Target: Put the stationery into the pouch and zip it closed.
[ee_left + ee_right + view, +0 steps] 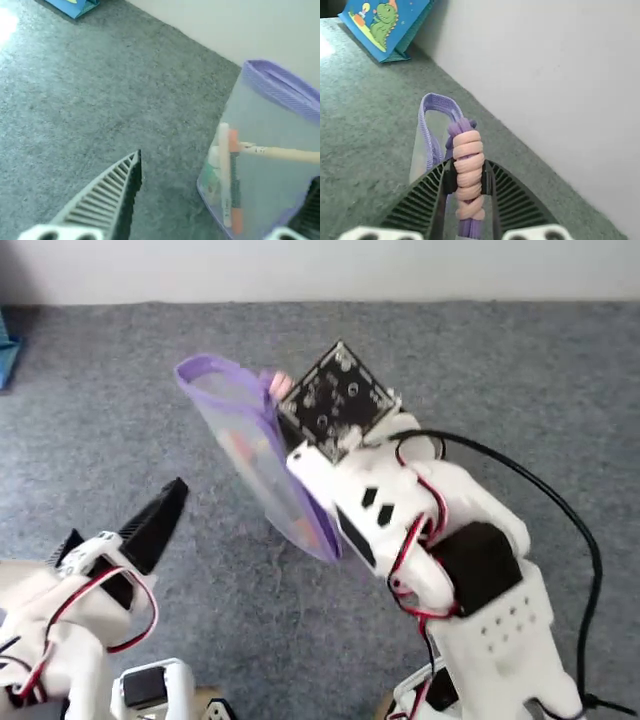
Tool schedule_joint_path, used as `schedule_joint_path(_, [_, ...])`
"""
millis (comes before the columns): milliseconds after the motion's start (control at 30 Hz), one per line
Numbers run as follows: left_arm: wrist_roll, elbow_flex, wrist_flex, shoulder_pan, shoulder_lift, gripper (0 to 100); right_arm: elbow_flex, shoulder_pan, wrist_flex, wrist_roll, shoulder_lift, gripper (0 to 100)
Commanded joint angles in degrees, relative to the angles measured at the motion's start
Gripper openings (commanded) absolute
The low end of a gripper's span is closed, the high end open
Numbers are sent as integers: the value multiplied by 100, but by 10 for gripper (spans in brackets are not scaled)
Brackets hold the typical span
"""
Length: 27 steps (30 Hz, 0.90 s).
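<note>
Grey worktop (pixel 480 370), white wall behind. One pouch (pixel 250 455), translucent with purple trim, hanging off worktop. At least three stationery pieces inside, orange-white pen (pixel 231 185) among them. Right end effector (pixel 468 170) nearly closed, pinching pouch's pink cord (pixel 468 150). Left end effector (pixel 135 520) spread wide, holding nothing, near pouch, apart. One blue dinosaur bag (pixel 385 25) by wall.

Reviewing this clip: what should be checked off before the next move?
1. Right gripper clamped on the pink zip cord: ok.
2. Pouch hangs from that cord: ok.
3. Pens inside the pouch: ok.
4. Left gripper open and holding nothing, apart from the pouch: ok.
5. Pouch zipped fully shut: cannot tell.
</note>
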State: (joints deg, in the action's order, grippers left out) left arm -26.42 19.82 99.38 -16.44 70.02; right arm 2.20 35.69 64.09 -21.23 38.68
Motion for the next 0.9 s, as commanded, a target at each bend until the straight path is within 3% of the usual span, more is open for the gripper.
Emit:
schedule_joint_path(0, [-97,-66,97,1055,9,474,-378,154,84,-62,268,7])
schedule_joint_path(133, [-422,-154,79,1881,-26,474,-369,303,75,-70,259,7])
schedule_joint_path(633, [-782,1138,-1574,1925,-35,474,-369,840,119,-70,171,7])
schedule_joint_path(867, [-800,1807,-1855,1916,-26,474,-378,1209,119,-70,119,7])
